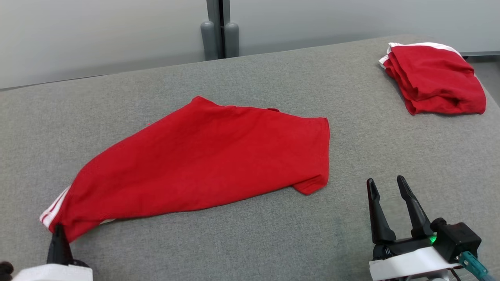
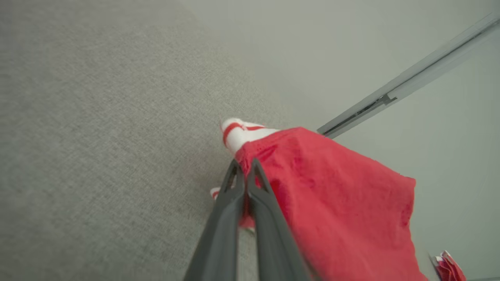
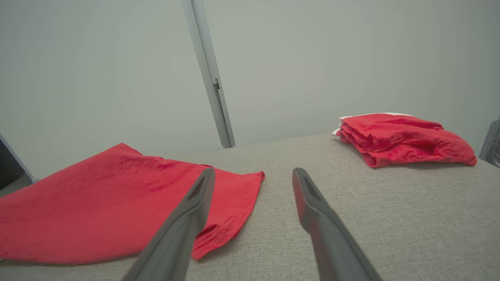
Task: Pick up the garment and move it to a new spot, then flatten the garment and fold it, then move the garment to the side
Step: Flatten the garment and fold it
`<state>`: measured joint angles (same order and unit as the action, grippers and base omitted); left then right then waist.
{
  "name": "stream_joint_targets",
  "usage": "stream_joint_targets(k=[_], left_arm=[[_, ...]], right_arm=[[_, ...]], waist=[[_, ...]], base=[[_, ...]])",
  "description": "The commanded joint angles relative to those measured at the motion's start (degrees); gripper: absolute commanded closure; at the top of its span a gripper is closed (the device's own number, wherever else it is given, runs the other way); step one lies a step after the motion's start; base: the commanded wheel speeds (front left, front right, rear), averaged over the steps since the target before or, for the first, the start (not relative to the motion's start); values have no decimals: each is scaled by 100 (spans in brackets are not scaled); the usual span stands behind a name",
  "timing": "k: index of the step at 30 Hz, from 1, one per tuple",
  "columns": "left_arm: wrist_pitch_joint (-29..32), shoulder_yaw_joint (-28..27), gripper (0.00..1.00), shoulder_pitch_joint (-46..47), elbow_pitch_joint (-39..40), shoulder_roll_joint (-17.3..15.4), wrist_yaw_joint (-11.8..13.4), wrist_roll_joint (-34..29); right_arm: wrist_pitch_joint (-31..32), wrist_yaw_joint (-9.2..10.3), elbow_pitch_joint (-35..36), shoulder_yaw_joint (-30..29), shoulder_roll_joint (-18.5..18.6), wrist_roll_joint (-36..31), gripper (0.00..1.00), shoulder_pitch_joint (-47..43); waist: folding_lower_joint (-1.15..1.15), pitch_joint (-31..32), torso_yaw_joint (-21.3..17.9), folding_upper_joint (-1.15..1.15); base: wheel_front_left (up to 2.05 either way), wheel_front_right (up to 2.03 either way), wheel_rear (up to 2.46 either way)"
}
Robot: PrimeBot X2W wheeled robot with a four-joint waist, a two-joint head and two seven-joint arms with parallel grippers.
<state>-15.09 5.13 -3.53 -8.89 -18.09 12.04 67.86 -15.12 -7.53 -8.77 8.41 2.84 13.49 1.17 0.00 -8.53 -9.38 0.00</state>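
A red garment (image 1: pixel 207 160) with white stripes at its left end lies spread across the middle of the grey padded table (image 1: pixel 273 242). My left gripper (image 1: pixel 59 230) is at the garment's near-left corner, shut on the fabric. In the left wrist view its two fingers (image 2: pixel 244 175) pinch the red cloth (image 2: pixel 332 203) just below the striped trim (image 2: pixel 242 132), lifting that corner off the table. My right gripper (image 1: pixel 386 185) stands open at the lower right, nothing between its fingers, just right of the garment's near-right corner (image 3: pixel 230 218).
A second red garment (image 1: pixel 433 78), folded with white edging, sits at the table's far right corner, also in the right wrist view (image 3: pixel 402 138). A grey post (image 1: pixel 219 35) stands behind the table's far edge against a pale wall.
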Motion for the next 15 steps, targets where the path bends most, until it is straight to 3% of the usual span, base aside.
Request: stream_joint_targets(k=[1,8,9,10,11,12,15], left_arm=[[-1,117,100,-110,-129,-20,-46,-118],[-4,271,100,-23,-404,176,-275,-766],[-4,253,66,-20,-438,223,-294,-915],[-4,223,13,1,-454,248,-293,-1099],[-4,223,13,1,-454,248,-293,-1099],[-6,186,0,30,-438,277,-324,-1299],[-6,-33,0,119,-136,415,-386,-2256]], right_arm=[[-3,9,-36,-5,11,-63,0,25],[-3,9,-176,33,11,-82,0,9],[-2,9,-221,47,11,-65,0,28],[-3,9,-268,66,10,-38,0,45],[-3,9,-268,66,10,-38,0,45],[-2,9,-313,88,9,1,0,69],[-2,9,-481,112,12,150,0,138]], waist=[[0,-24,50,0],[0,-24,288,0],[0,-18,319,0],[0,-11,347,0],[0,-11,347,0],[0,-2,374,0],[0,14,462,0]], base=[[0,0,0],[0,0,0],[0,0,0],[0,0,0],[0,0,0],[0,0,0],[0,0,0]])
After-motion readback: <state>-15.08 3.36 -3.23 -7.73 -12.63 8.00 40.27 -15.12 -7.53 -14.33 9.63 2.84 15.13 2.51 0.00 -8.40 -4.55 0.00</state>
